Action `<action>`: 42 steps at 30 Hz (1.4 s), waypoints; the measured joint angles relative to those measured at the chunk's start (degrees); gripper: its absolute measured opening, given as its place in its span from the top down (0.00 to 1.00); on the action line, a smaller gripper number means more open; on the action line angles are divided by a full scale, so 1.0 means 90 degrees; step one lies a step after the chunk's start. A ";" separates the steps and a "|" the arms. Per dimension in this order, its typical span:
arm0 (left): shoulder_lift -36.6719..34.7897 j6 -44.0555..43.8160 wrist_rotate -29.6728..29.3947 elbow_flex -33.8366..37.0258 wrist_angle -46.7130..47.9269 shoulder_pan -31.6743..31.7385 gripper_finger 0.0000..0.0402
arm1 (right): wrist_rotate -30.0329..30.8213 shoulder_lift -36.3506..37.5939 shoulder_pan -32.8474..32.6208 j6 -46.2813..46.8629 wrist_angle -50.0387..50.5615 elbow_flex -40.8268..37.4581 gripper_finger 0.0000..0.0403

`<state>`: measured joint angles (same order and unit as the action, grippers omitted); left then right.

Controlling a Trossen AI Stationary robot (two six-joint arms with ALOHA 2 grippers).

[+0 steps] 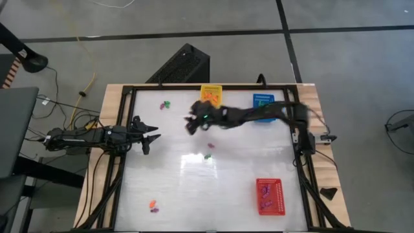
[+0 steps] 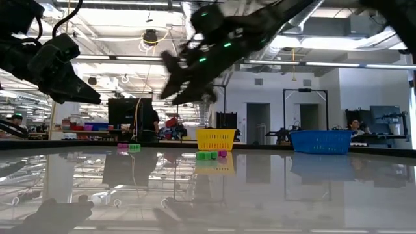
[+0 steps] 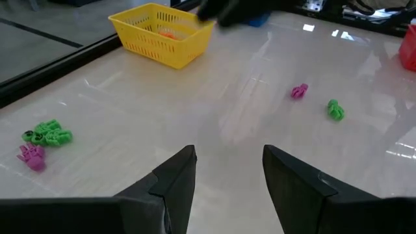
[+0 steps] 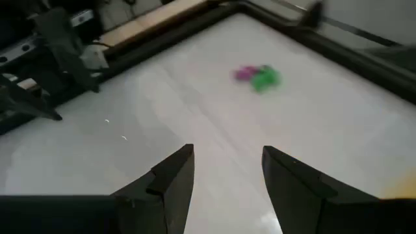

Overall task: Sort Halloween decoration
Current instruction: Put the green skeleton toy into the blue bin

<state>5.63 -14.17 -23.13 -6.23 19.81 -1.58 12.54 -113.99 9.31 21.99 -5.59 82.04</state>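
The Halloween decoration lies scattered on the white table: a green and purple pair (image 1: 165, 104) at the far left, a green and a pink piece (image 1: 208, 155) near the middle, and an orange and purple pair (image 1: 153, 206) at the near left. My left gripper (image 1: 152, 134) hovers at the table's left side, open and empty (image 3: 227, 175). My right gripper (image 1: 192, 123) hangs above the table's far middle, in front of the yellow basket (image 1: 211, 95). It is open with nothing between its fingers (image 4: 227, 175) and faces the far-left pair (image 4: 257, 76).
A blue basket (image 1: 263, 101) stands beside the yellow one at the far edge. A red basket (image 1: 269, 196) with some pieces in it stands at the near right. An orange piece (image 3: 168, 36) lies in the yellow basket. A black frame (image 1: 123, 97) rims the table.
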 joint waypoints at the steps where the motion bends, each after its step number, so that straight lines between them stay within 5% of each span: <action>1: 0.0002 0.0000 -0.0003 0.0000 0.0000 0.0001 0.58 | 0.0039 -0.0331 -0.0042 0.0001 -0.0104 0.0329 0.47; 15: 0.0000 0.0000 -0.0001 0.0001 0.0000 0.0001 0.58 | 0.0686 -0.4117 0.0341 0.0090 0.1814 0.5878 0.47; 23: 0.0000 0.0000 0.0000 0.0001 -0.0005 0.0001 0.58 | 0.1130 -0.4601 0.0394 0.0691 0.0792 0.5690 0.47; 42: 0.0000 0.0002 -0.0003 -0.0001 -0.0005 -0.0001 0.58 | 0.1107 -0.4889 0.0399 0.0047 0.0799 0.5668 0.57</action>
<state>5.63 -14.16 -23.16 -6.24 19.77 -1.58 22.50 -157.99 12.91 22.41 1.61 133.05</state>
